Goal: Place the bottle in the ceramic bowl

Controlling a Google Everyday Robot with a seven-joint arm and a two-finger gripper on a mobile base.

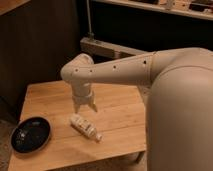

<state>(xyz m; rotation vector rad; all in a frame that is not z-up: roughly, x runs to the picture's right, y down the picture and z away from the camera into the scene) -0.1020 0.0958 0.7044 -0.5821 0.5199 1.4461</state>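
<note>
The gripper (85, 106) hangs fingers-down over the middle of the wooden counter (122, 107), its two fingers apart with nothing between them. In the view it sits at 12 o'clock from the bottle (84, 126), well above it but not touching, as far as can be made out. That spread, downward-pointing stance suits a grasp from above: the fingers are wide enough to straddle the body of a thing lying flat.

The bottle lies on its side on the counter, not upright, with its long axis running from about 10 o'clock to 4 o'clock and its small white cap (98, 136) at the 4 o'clock end. Lying flat, it offers its broad labelled body to a top grasp, and the fingers would best close across that body, not along it, so some wrist turn may be called for.

The ceramic bowl (31, 134) stands at roughly 9 o'clock from the bottle, well apart from it, near the counter's left front corner, and it holds nothing. The arm (120, 70) reaches in from 3 o'clock, so a carry toward the bowl would sweep away from the robot's bulk over open wood.

By my reading the task is at its start: bottle ungrasped, bowl waiting, descent and closing next. A round bottle may roll if one finger touches first
</note>
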